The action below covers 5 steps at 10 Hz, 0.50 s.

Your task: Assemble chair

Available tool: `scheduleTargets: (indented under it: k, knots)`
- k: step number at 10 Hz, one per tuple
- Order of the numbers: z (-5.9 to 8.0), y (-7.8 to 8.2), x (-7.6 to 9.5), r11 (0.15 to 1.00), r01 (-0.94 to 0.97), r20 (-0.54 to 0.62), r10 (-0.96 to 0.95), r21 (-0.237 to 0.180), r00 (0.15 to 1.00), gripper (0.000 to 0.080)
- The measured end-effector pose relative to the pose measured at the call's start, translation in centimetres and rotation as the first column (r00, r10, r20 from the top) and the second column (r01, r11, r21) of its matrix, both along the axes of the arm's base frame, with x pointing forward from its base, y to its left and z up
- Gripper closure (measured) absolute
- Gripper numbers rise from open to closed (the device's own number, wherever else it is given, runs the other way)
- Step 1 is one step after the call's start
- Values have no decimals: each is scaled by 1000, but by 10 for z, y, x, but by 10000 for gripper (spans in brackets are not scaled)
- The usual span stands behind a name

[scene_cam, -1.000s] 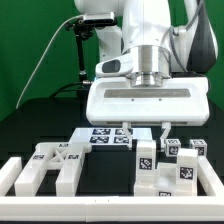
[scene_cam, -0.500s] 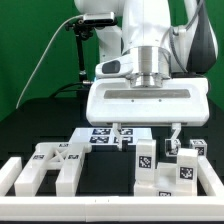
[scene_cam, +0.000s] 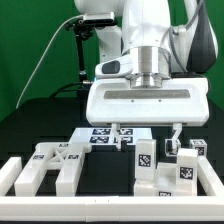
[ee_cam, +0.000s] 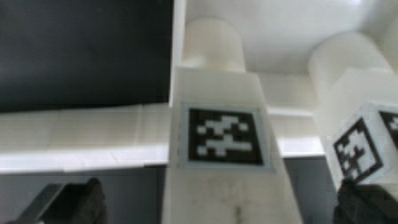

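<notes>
My gripper (scene_cam: 147, 134) hangs with jaws spread wide, clamping nothing, just above the chair (scene_cam: 150, 165). It is loose matte white bars and cubes with black-and-white square tags, on the black table (scene_cam: 45, 135) inside white rails (scene_cam: 100, 212).

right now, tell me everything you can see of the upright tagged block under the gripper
The upright block is matte white plastic, standing on end, with a square black-and-white tag on its front face. It stands behind the front border rail, below the gripper, whose open jaws stand clear on either side. More tagged white pieces crowd its side toward the exterior view's right; contact is unclear.
</notes>
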<state>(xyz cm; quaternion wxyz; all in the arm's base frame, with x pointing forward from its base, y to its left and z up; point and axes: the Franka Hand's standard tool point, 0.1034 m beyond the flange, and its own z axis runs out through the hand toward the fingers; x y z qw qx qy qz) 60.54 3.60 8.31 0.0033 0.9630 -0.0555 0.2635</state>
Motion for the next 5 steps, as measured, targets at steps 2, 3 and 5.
scheduleTargets:
  k: [2,3,5]
  knots:
    - [13,6,1,999,24,-59,-21,45,998,150]
    - [11,8,1,996,42,-135,-31,78,990,150]
    - [8,-2,7,995,57,-158,-44,83,986,150]
